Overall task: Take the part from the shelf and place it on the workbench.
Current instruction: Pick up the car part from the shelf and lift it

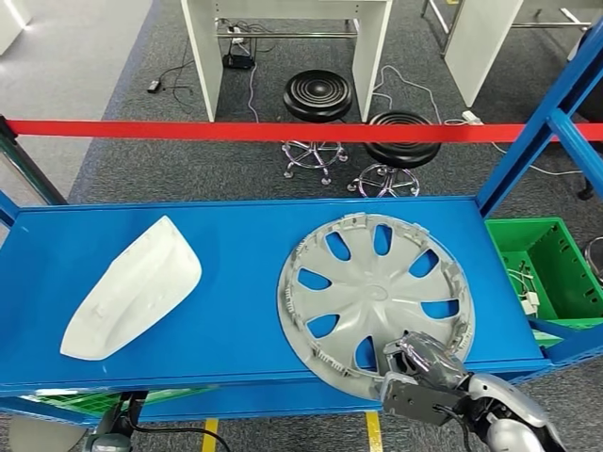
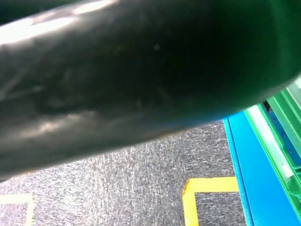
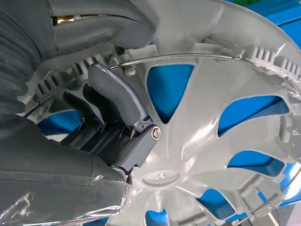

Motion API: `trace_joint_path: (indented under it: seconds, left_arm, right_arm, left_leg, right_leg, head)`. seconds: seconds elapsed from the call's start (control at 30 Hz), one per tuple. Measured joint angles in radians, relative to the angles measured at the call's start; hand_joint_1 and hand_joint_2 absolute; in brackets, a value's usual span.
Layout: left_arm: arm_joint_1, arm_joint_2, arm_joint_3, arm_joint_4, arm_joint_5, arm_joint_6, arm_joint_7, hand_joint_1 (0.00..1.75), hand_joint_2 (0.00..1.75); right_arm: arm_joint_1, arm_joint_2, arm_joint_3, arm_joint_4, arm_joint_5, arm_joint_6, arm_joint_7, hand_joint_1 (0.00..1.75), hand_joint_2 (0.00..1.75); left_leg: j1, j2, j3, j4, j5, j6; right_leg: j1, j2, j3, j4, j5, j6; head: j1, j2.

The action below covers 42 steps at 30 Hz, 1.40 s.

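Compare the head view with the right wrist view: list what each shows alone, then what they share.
Head view alone: the white part lying to the left on the blue shelf, a green crate, red tape and two stools.
Right wrist view alone: dark fingers curled over the rim.
Shared: the grey wheel cover and the right hand at its near edge.

grey hubcap [image 1: 375, 294], inner side up, on blue shelf [image 1: 235, 282]

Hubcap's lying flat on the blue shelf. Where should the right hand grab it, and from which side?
Probably the near rim of the hubcap, coming from the shelf's front edge, where the right hand already is. The disc lies flat, offering no side to pinch, but its near edge reaches the shelf front and the openings between spokes let fingers hook through behind the ribbed rim.
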Motion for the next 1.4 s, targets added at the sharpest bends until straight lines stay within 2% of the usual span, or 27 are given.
trace_joint_path:
  seconds: [0.07, 0.13, 0.23, 0.3, 0.33, 0.4, 0.43, 0.47, 0.5, 0.53, 0.6, 0.67, 0.73, 0.8, 0.83, 0.9, 0.93, 0.97, 1.0, 1.03, 1.1, 1.13, 1.17, 1.23, 1.3, 1.33, 1.4]
  left_arm:
    - [0.0, 0.0, 0.0, 0.0, 0.0, 0.0, 0.0, 0.0, 0.0]
    - [0.0, 0.0, 0.0, 0.0, 0.0, 0.0, 0.0, 0.0, 0.0]
    - [0.0, 0.0, 0.0, 0.0, 0.0, 0.0, 0.0, 0.0, 0.0]
    - [-0.001, -0.001, 0.0, 0.0, 0.0, 0.0, 0.0, 0.0, 0.0]
    - [-0.001, -0.002, 0.0, 0.0, 0.0, 0.0, 0.0, 0.0, 0.0]
    - [0.0, -0.002, 0.0, 0.0, 0.0, 0.0, 0.0, 0.0, 0.0]
    - [0.001, -0.001, 0.0, 0.0, 0.0, 0.0, 0.0, 0.0, 0.0]
    - [0.002, -0.001, 0.0, 0.0, 0.0, 0.0, 0.0, 0.0, 0.0]
    - [0.002, -0.001, 0.0, 0.0, 0.0, 0.0, 0.0, 0.0, 0.0]
    - [0.002, 0.0, 0.0, 0.0, 0.0, 0.0, 0.0, 0.0, 0.0]
    - [0.001, 0.0, 0.0, 0.0, 0.0, 0.0, 0.0, 0.0, 0.0]
    - [0.0, -0.001, 0.0, 0.0, 0.003, -0.001, 0.0, 0.0, 0.0]
    - [0.002, -0.002, 0.0, 0.0, 0.007, 0.0, 0.0, 0.0, 0.0]
    - [0.005, -0.003, 0.001, 0.0, 0.009, 0.001, 0.0, 0.0, 0.0]
    - [0.005, -0.003, 0.001, 0.0, 0.009, 0.002, -0.001, 0.0, 0.0]
    - [0.006, -0.001, 0.001, 0.0, 0.009, 0.004, -0.002, 0.0, 0.0]
    - [0.007, -0.001, 0.001, 0.0, 0.009, 0.004, -0.002, 0.0, 0.0]
    - [0.008, -0.001, 0.001, 0.0, 0.009, 0.004, -0.002, 0.0, 0.0]
    - [0.009, -0.001, 0.001, 0.0, 0.009, 0.004, -0.002, 0.0, 0.0]
    - [0.01, -0.001, 0.001, 0.0, 0.008, 0.004, -0.001, 0.0, 0.0]
    - [0.01, 0.0, 0.001, 0.0, 0.006, 0.006, -0.001, 0.0, 0.0]
    - [0.011, 0.001, 0.001, 0.0, 0.005, 0.007, -0.001, 0.0, 0.0]
    - [0.012, 0.002, 0.001, 0.0, 0.003, 0.008, 0.0, 0.0, 0.0]
    - [0.014, 0.005, 0.001, 0.0, 0.0, 0.011, 0.003, 0.0, 0.0]
    - [0.017, 0.007, 0.001, 0.0, -0.001, 0.013, 0.006, 0.0, 0.0]
    - [0.018, 0.009, 0.001, 0.0, -0.002, 0.013, 0.007, 0.0, 0.0]
    - [0.02, 0.012, 0.001, 0.0, -0.002, 0.014, 0.009, 0.0, 0.0]
  right_arm:
    - [-0.002, 0.0, 0.002, 0.0, 0.0, 0.0, -0.001, 1.75, 1.75]
    - [-0.006, 0.0, 0.004, 0.0, 0.0, 0.0, -0.002, 1.75, 1.75]
    - [-0.008, 0.0, 0.006, -0.001, 0.0, 0.0, -0.003, 1.75, 1.75]
    - [-0.011, 0.0, 0.007, -0.002, 0.0, -0.001, -0.003, 1.75, 1.75]
    - [-0.013, 0.0, 0.007, -0.002, 0.0, -0.001, -0.003, 1.75, 1.75]
    - [-0.016, 0.0, 0.008, -0.002, 0.0, -0.001, -0.003, 1.75, 1.75]
    - [-0.016, 0.0, 0.009, -0.002, 0.0, -0.001, -0.003, 1.75, 1.75]
    - [-0.016, 0.0, 0.009, -0.002, 0.0, -0.001, -0.003, 1.75, 1.75]
    - [-0.016, 0.0, 0.009, -0.002, 0.0, -0.001, -0.002, 1.75, 1.75]
    - [-0.017, 0.0, 0.009, -0.002, 0.0, -0.002, -0.002, 1.75, 1.75]
    - [-0.016, 0.0, 0.009, -0.002, 0.002, -0.014, -0.001, 1.75, 1.75]
    - [-0.013, 0.0, 0.01, -0.005, 0.01, -0.043, -0.003, 1.75, 1.75]
    - [-0.005, 0.002, 0.009, -0.017, 0.027, -0.08, -0.009, 1.75, 1.75]
    - [0.004, 0.006, 0.009, -0.039, 0.047, -0.116, -0.018, 1.75, 1.75]
    - [0.007, 0.009, 0.007, -0.052, 0.058, -0.132, -0.023, 1.75, 1.75]
    - [0.014, 0.018, 0.004, -0.081, 0.077, -0.158, -0.031, 1.75, 1.75]
    - [0.019, 0.022, 0.003, -0.094, 0.086, -0.167, -0.034, 1.75, 1.75]
    - [0.024, 0.027, 0.003, -0.107, 0.093, -0.174, -0.037, 1.75, 1.75]
    - [0.027, 0.031, 0.003, -0.119, 0.1, -0.18, -0.039, 1.75, 1.75]
    - [0.03, 0.034, 0.002, -0.131, 0.107, -0.186, -0.041, 1.75, 1.75]
    - [0.031, 0.04, -0.002, -0.152, 0.12, -0.196, -0.044, 1.75, 1.75]
    - [0.032, 0.043, -0.004, -0.162, 0.125, -0.202, -0.046, 1.75, 1.75]
    - [0.033, 0.045, -0.006, -0.169, 0.128, -0.208, -0.048, 1.75, 1.75]
    - [0.04, 0.05, -0.009, -0.184, 0.134, -0.22, -0.053, 1.75, 1.75]
    - [0.046, 0.056, -0.012, -0.2, 0.139, -0.231, -0.058, 1.75, 1.75]
    - [0.048, 0.059, -0.013, -0.207, 0.141, -0.236, -0.06, 1.75, 1.75]
    - [0.052, 0.064, -0.014, -0.217, 0.144, -0.241, -0.062, 1.67, 1.75]
  left_leg:
    - [0.0, -0.001, 0.005, 0.0, -0.003, -0.004]
    - [-0.003, -0.003, 0.005, 0.002, -0.005, -0.013]
    - [-0.004, -0.004, 0.003, 0.001, -0.003, -0.028]
    - [-0.002, -0.002, -0.009, 0.031, -0.027, -0.038]
    - [-0.002, -0.001, -0.029, 0.075, -0.055, -0.042]
    - [-0.001, 0.0, -0.089, 0.209, -0.12, -0.047]
    - [-0.001, 0.0, -0.114, 0.263, -0.137, -0.049]
    - [-0.001, 0.0, -0.124, 0.286, -0.135, -0.05]
    - [0.0, 0.0, -0.116, 0.268, -0.114, -0.05]
    - [0.002, 0.0, -0.092, 0.219, -0.08, -0.051]
    - [0.006, 0.0, -0.028, 0.086, -0.023, -0.054]
    - [0.007, -0.002, 0.001, 0.017, -0.01, -0.046]
    - [0.005, -0.004, -0.001, 0.011, -0.011, -0.03]
    - [0.006, -0.003, -0.001, 0.009, -0.008, -0.016]
    - [0.007, -0.002, -0.001, 0.008, -0.007, -0.011]
    - [0.005, -0.002, -0.001, 0.008, -0.007, -0.004]
    - [0.003, -0.002, -0.001, 0.009, -0.008, -0.002]
    - [0.001, -0.002, 0.0, 0.009, -0.008, -0.001]
    - [0.0, -0.002, 0.001, 0.009, -0.009, -0.001]
    - [-0.001, -0.003, 0.003, 0.009, -0.01, -0.001]
    - [-0.003, -0.004, 0.007, 0.009, -0.013, -0.005]
    - [-0.004, -0.004, 0.006, 0.01, -0.013, -0.009]
    - [-0.005, -0.004, 0.005, 0.01, -0.013, -0.014]
    - [-0.005, -0.005, 0.003, 0.009, -0.01, -0.025]
    - [-0.003, -0.003, -0.002, 0.022, -0.024, -0.036]
    - [-0.002, -0.002, -0.016, 0.053, -0.045, -0.041]
    - [-0.002, -0.001, -0.071, 0.173, -0.108, -0.048]
  right_leg:
    - [-0.001, 0.0, 0.068, -0.138, 0.068, -0.002]
    - [0.0, 0.002, 0.12, -0.237, 0.095, -0.007]
    - [0.002, 0.004, 0.128, -0.253, 0.095, -0.022]
    - [-0.001, 0.003, 0.13, -0.257, 0.098, -0.036]
    - [-0.003, 0.001, 0.131, -0.259, 0.099, -0.042]
    - [-0.003, 0.0, 0.129, -0.259, 0.1, -0.047]
    - [-0.003, 0.0, 0.129, -0.259, 0.1, -0.047]
    - [-0.003, -0.001, 0.129, -0.259, 0.1, -0.047]
    - [-0.005, 0.0, 0.13, -0.259, 0.1, -0.046]
    - [-0.006, 0.0, 0.13, -0.259, 0.1, -0.044]
    - [-0.006, 0.003, 0.129, -0.255, 0.099, -0.036]
    - [-0.002, 0.005, 0.123, -0.252, 0.101, -0.022]
    - [-0.002, 0.006, 0.12, -0.256, 0.105, -0.011]
    - [-0.005, 0.003, 0.109, -0.237, 0.089, -0.003]
    - [-0.005, 0.002, 0.091, -0.198, 0.065, 0.0]
    - [-0.005, -0.001, 0.03, -0.066, -0.001, 0.004]
    - [-0.005, 0.0, 0.001, -0.003, -0.024, 0.004]
    - [-0.004, 0.0, -0.016, 0.031, -0.029, 0.003]
    - [-0.004, 0.0, -0.012, 0.023, -0.013, 0.0]
    - [-0.004, 0.0, 0.012, -0.026, 0.02, -0.003]
    - [-0.003, 0.0, 0.083, -0.167, 0.078, -0.009]
    - [-0.001, 0.001, 0.11, -0.216, 0.091, -0.011]
    - [0.0, 0.002, 0.122, -0.239, 0.092, -0.013]
    - [0.003, 0.005, 0.124, -0.244, 0.091, -0.02]
    - [0.001, 0.004, 0.125, -0.249, 0.094, -0.033]
    - [-0.001, 0.003, 0.126, -0.253, 0.096, -0.039]
    - [-0.002, 0.002, 0.126, -0.254, 0.098, -0.047]
  head:
    - [0.0, 0.0]
    - [0.0, 0.0]
    - [-0.003, 0.0]
    - [-0.005, 0.0]
    - [-0.007, 0.0]
    - [-0.009, 0.0]
    - [-0.009, 0.0]
    - [-0.009, 0.0]
    - [-0.009, 0.0]
    - [-0.009, 0.0]
    - [-0.01, 0.0]
    - [-0.011, 0.0]
    - [-0.011, 0.0]
    - [-0.009, 0.0]
    - [-0.007, 0.0]
    - [-0.003, 0.0]
    - [-0.003, 0.0]
    - [-0.003, 0.0]
    - [-0.003, 0.0]
    - [-0.003, 0.0]
    - [-0.003, 0.0]
    - [-0.003, 0.0]
    - [-0.004, 0.0]
    - [-0.005, 0.0]
    - [-0.006, 0.0]
    - [-0.008, 0.0]
    - [-0.011, 0.0]
